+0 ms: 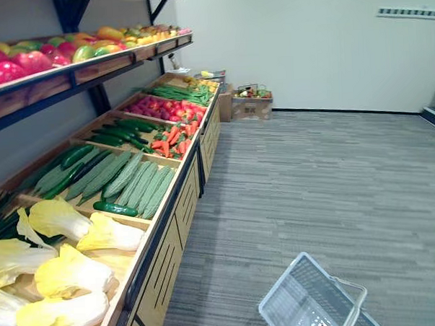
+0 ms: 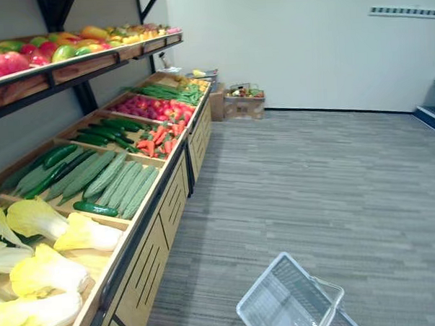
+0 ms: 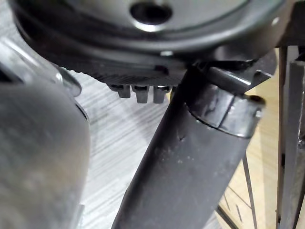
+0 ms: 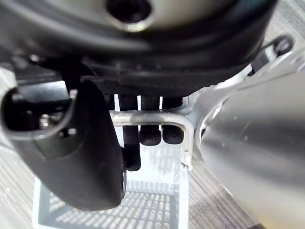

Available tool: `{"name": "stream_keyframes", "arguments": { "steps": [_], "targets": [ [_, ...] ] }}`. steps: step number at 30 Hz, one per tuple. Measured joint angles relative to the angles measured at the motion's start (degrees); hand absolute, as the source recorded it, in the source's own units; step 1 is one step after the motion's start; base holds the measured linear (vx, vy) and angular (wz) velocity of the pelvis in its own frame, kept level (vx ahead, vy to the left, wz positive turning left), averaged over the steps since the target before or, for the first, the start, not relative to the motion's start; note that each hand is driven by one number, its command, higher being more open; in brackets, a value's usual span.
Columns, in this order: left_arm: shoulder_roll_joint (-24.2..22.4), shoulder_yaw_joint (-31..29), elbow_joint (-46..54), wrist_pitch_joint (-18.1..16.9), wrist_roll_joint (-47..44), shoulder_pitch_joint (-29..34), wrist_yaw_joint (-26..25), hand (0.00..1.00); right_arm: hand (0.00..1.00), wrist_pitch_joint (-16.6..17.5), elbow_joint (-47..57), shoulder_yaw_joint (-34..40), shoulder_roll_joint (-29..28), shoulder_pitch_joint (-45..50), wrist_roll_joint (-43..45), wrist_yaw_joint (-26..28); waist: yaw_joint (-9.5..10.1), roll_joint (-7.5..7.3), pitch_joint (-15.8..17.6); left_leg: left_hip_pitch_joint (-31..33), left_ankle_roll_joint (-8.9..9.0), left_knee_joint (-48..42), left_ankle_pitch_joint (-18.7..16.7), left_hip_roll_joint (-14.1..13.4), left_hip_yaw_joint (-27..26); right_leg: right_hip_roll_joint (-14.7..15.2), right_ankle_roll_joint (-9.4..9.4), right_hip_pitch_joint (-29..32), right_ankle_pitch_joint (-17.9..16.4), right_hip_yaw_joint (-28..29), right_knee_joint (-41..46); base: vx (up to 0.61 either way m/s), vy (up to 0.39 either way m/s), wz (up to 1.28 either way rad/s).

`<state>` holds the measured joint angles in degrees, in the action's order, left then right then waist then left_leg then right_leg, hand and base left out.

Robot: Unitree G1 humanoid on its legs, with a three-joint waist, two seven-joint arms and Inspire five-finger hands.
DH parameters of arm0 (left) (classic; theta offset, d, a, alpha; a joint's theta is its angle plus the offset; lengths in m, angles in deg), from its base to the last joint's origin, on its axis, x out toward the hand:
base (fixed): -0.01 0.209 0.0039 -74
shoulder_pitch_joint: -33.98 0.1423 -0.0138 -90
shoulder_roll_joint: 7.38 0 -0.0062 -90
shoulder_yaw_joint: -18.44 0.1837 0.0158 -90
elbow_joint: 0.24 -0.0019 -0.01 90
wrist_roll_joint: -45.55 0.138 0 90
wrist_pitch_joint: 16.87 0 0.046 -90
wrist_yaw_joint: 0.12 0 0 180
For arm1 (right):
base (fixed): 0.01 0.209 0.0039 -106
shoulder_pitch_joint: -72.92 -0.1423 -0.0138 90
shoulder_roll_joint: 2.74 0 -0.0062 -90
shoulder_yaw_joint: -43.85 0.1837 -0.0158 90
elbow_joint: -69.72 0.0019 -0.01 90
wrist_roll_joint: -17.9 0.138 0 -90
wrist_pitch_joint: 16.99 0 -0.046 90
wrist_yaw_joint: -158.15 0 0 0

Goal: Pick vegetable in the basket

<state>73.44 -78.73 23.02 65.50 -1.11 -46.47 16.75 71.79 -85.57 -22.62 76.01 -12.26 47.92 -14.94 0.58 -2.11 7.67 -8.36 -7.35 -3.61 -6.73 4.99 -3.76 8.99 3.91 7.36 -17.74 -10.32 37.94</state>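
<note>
Right wrist view: right hand [image 4: 88, 157] is hooking basket [image 4: 152, 212] handle [image 4: 147, 115]; left hand [image 3: 190, 157] unclear. Basket swinging could slip handle off.

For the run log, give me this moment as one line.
right robot hand: shut on basket handle | basket: looks empty | left robot hand: beside stand | cabbages: untouched

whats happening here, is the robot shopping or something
Roughly, yes. The robot stands beside a produce stand with its right hand curled round the handle of a white mesh basket, which looks empty. Napa cabbages, cucumbers and carrots lie untouched in their bins. The left hand hangs near the stand's wooden front.
</note>
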Motion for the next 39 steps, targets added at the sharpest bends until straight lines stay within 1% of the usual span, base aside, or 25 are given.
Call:
{"name": "stream_keyframes", "arguments": {
  "steps": [1,2,3,4,5,6,7,9,10,11,12,13,15,16,17,19,21,22,24,28,32,35,37,38,39],
  "targets": [
    [-0.5,0.0,0.0,0.0,-0.1,-0.6,0.1,1.0,0.0,-0.4,-0.8,0.0,0.0,0.1,0.1,-0.2,-0.86,0.24,-0.1,-0.1,0.52,0.3,-0.5,-1.7,2.6,-4.1,1.96,2.3,2.2,4.4,-9.5,0.23,-0.086,1.07],
    [-0.5,0.0,0.0,0.0,-0.1,-1.0,0.4,1.0,0.0,-0.8,-0.9,0.1,-0.1,0.6,0.7,-0.4,-1.13,0.23,0.0,0.0,0.9,0.5,-0.8,-2.3,4.2,-5.9,2.67,3.1,4.3,7.3,-15.3,0.19,-0.095,1.08],
    [-0.2,0.0,0.0,-0.2,0.1,-1.5,1.0,1.0,0.0,-1.2,-0.9,0.1,-0.5,1.6,1.6,-0.7,-1.4,-0.27,0.0,0.0,1.38,0.5,-1.4,-2.5,6.3,-7.2,3.86,3.7,8.0,11.2,-23.2,0.24,-0.134,1.09],
    [0.2,-0.4,0.0,-0.3,0.0,-2.0,1.5,1.0,0.0,-1.6,-1.8,0.1,-1.0,3.0,1.6,-0.9,-1.47,-1.55,0.5,-0.8,1.97,-0.2,-2.9,-2.1,8.7,-7.0,5.91,4.2,11.7,15.4,-30.2,0.46,-0.276,1.21],
    [0.3,-1.2,0.0,-0.3,-0.1,-1.9,1.7,1.0,0.0,-2.0,-2.1,0.6,-1.4,4.8,1.6,-1.6,-1.59,-2.31,0.3,-1.4,2.48,-2.1,-5.3,-1.7,11.0,-6.5,5.56,4.1,15.8,17.4,-31.1,0.51,-0.308,1.1],
    [0.0,-1.6,0.1,-0.4,-0.1,-1.9,1.7,1.0,0.0,-2.3,-2.3,0.6,-1.4,5.9,1.7,-2.1,-1.88,-2.5,0.0,-1.8,3.21,-3.7,-6.8,-1.9,12.5,-6.7,4.22,3.5,18.6,17.2,-30.2,0.48,-0.292,1.11],
    [-0.7,-2.6,0.4,-0.6,-0.1,-1.9,2.0,1.0,0.0,-2.6,-2.4,1.6,-1.5,7.2,2.0,-2.7,-2.38,-1.46,-0.4,-2.4,4.81,-5.0,-8.9,-3.4,14.2,-7.3,1.3,3.3,20.5,14.8,-27.2,0.42,-0.262,0.86],
    [-2.6,-2.8,2.4,-0.6,-0.1,-1.3,2.5,1.0,0.0,-3.8,-2.6,2.3,-0.5,7.1,1.9,-3.4,-2.39,1.35,-1.3,-3.4,7.1,-5.5,-9.8,-6.9,12.9,-9.3,-2.55,3.4,16.4,11.5,-22.6,0.52,-0.307,0.64],
    [-2.9,-2.7,2.7,-0.6,-0.3,-1.6,2.5,1.0,0.0,-4.3,-2.6,2.2,-0.3,6.7,1.5,-3.5,-2.39,1.66,-1.5,-3.6,7.95,-5.5,-9.3,-7.5,12.4,-9.5,-3.07,3.2,15.7,10.8,-21.8,0.48,-0.268,0.53],
    [-2.8,-2.7,3.1,-0.3,-0.4,-2.4,2.5,1.0,0.0,-4.9,-2.5,2.1,-0.1,5.7,1.2,-3.4,-2.51,1.23,-1.2,-3.7,10.06,-6.6,-8.1,-8.1,12.0,-9.5,-3.46,1.7,15.4,9.4,-21.8,0.41,-0.243,0.56],
    [-2.4,-2.6,3.4,-0.1,-0.4,-2.9,2.6,1.0,0.0,-5.1,-2.4,1.6,-0.1,5.1,0.8,-3.2,-2.5,0.55,-0.8,-3.4,11.17,-9.2,-7.5,-8.2,11.9,-9.2,-3.51,-0.4,15.4,8.7,-22.9,0.43,-0.251,0.86],
    [-1.5,-2.0,3.7,0.2,-0.4,-3.3,2.6,1.0,0.0,-5.5,-2.4,-0.2,-0.1,4.8,-0.3,-3.2,-2.43,-0.46,-0.5,-2.1,11.69,-13.4,-8.0,-9.0,8.9,-8.3,-3.67,-3.9,15.3,7.3,-25.0,0.31,-0.18,0.85],
    [-0.8,0.3,4.7,0.2,-0.3,-3.6,2.7,1.0,0.0,-5.7,-2.2,-3.0,1.3,4.7,-1.2,-2.7,-2.43,-1.15,-1.4,2.1,11.39,-14.3,-7.1,-11.9,1.6,-7.0,-3.68,-5.8,15.3,3.2,-26.6,0.15,-0.13,1.14],
    [-0.8,2.0,4.7,0.2,-0.3,-4.6,2.7,1.0,0.0,-5.7,-1.6,-4.3,2.2,4.3,-1.6,-2.1,-2.34,-0.32,-1.7,4.9,11.94,-13.6,-4.0,-13.1,-3.0,-6.1,-3.2,-6.4,15.0,0.0,-27.0,0.07,-0.066,1.29],
    [-0.8,2.7,4.9,0.2,-0.2,-4.7,2.7,1.0,0.0,-5.9,-1.9,-4.6,2.5,3.7,-1.9,-2.2,-2.53,-0.59,-1.9,5.5,11.68,-13.0,-3.3,-12.8,-5.3,-5.2,-2.91,-6.6,14.8,-1.8,-27.1,0.06,0.024,1.67],
    [-0.5,6.5,5.3,0.4,2.0,-5.7,3.2,1.0,0.0,-6.0,-2.0,-4.3,2.0,3.8,-1.2,-2.3,-3.85,-1.32,-1.9,7.3,8.67,-8.5,0.5,-10.9,-14.7,-1.3,-1.92,-8.2,14.1,-10.9,-27.6,0.07,0.067,2.21],
    [-0.3,8.5,5.0,0.9,5.2,-5.7,3.8,1.0,0.0,-5.8,-1.8,-3.0,1.2,4.2,-0.4,-2.3,-4.62,-0.69,-2.1,6.2,6.85,-3.0,2.5,-10.1,-23.8,-0.3,-1.94,-9.8,14.1,-16.1,-27.7,0.07,0.08,2.13],
    [-0.2,8.6,5.0,1.1,5.9,-5.7,3.9,1.0,0.0,-5.6,-1.8,-2.6,0.8,4.2,-0.4,-2.3,-4.58,-0.4,-2.2,6.2,6.73,-2.0,2.6,-10.0,-26.0,-0.4,-1.9,-10.4,14.1,-17.1,-27.7,0.09,0.114,2.0],
    [0.4,8.6,4.6,1.5,6.6,-5.3,3.8,1.0,0.0,-4.6,-0.5,-2.3,-0.1,3.5,-0.2,-2.2,-4.2,-0.26,-2.1,5.6,7.19,0.8,3.4,-9.1,-25.2,-0.6,-1.43,-12.0,13.1,-17.7,-27.3,0.07,0.125,1.36],
    [1.8,9.1,3.8,1.6,4.9,-3.1,2.1,1.0,0.0,-3.6,-0.1,-3.9,0.9,1.0,-0.4,-2.2,-3.81,-0.31,-1.8,3.3,7.2,8.7,7.3,-6.4,-23.2,-0.4,-0.53,-12.1,12.0,-14.3,-27.4,-0.01,0.104,0.32],
    [2.1,8.5,3.0,1.8,4.4,-3.1,0.9,1.0,0.0,-3.4,1.1,-4.6,0.8,-0.4,-0.5,-2.0,-3.73,-0.27,-1.1,3.2,7.02,9.0,7.8,-5.8,-23.1,-0.2,0.6,-12.5,11.3,-13.4,-28.1,-0.07,0.002,-0.03],
    [2.0,8.1,2.4,2.0,4.6,-3.4,0.5,1.0,0.0,-3.4,1.3,-4.5,0.4,-1.4,-0.5,-2.1,-4.06,-0.07,-0.4,3.2,6.82,9.2,7.3,-4.6,-21.7,2.0,2.34,-12.3,8.9,-13.9,-24.8,-0.07,-0.006,0.21],
    [1.1,8.0,2.3,2.0,4.6,-3.6,-0.3,1.0,0.0,-2.3,1.8,-4.0,1.5,-1.4,-0.1,-2.4,-4.47,1.15,0.3,2.4,6.26,9.2,6.9,-4.7,-17.3,3.0,2.09,-9.5,9.0,-10.6,-14.1,-0.08,0.035,0.69],
    [1.2,8.0,2.3,2.1,4.6,-3.6,-0.3,1.0,0.0,-2.3,1.9,-3.9,1.9,-1.3,0.0,-2.3,-4.57,1.26,0.4,2.1,6.17,9.2,6.8,-4.8,-15.6,2.8,1.04,-8.5,9.2,-8.9,-11.3,-0.05,0.039,1.07],
    [1.6,8.0,2.3,2.4,4.6,-3.5,-0.3,1.0,0.0,-2.5,1.7,-3.9,2.0,-0.5,0.2,-2.2,-4.76,1.57,0.4,2.2,6.14,9.1,6.8,-5.6,-12.6,1.3,-0.52,-7.7,7.3,-4.5,-10.9,-0.04,-0.016,1.26]
  ]
}}
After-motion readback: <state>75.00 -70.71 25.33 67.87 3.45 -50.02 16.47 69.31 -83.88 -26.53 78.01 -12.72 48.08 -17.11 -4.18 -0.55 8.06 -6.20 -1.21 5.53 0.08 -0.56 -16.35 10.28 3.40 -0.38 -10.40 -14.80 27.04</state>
